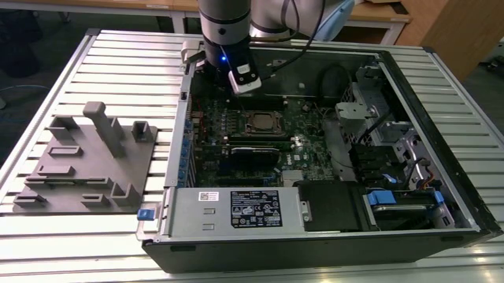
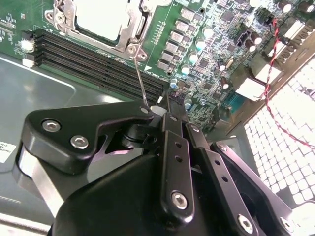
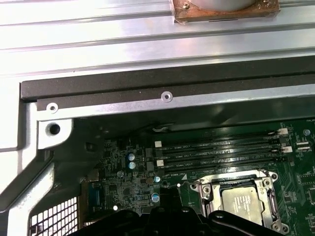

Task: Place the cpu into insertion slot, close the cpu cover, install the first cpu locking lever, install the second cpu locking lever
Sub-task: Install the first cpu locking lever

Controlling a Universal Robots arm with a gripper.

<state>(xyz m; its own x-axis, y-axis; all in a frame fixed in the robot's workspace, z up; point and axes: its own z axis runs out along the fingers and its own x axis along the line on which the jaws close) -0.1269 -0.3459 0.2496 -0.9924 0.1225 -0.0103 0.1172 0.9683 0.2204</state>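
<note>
**Lever work at the socket**

The cpu [image 2: 101, 17] sits in the insertion slot [image 1: 264, 122], at the middle of the exterior view, and the cpu cover [image 2: 132, 34] looks to lie flat over it. A thin wire locking lever [image 2: 140, 78] rises from the socket's corner to the tip of the gripper [image 2: 158, 112]. The gripper is clenched shut.

The step in hand seems to be a lever. I judge it wants a steady press down and then a sideways sweep under its catch — kept clear of the memory slots [image 2: 98, 56] just beside the socket, since the springy wire may slip off.

The open computer case [image 1: 315, 250] lies on a slatted metal table [image 1: 118, 53]. A grey fixture block [image 1: 87, 165] stands on the table at the exterior view's left, apart from the case. Wooden furniture [image 1: 457, 29] shows at the upper right of that view — the room beyond the table.
</note>
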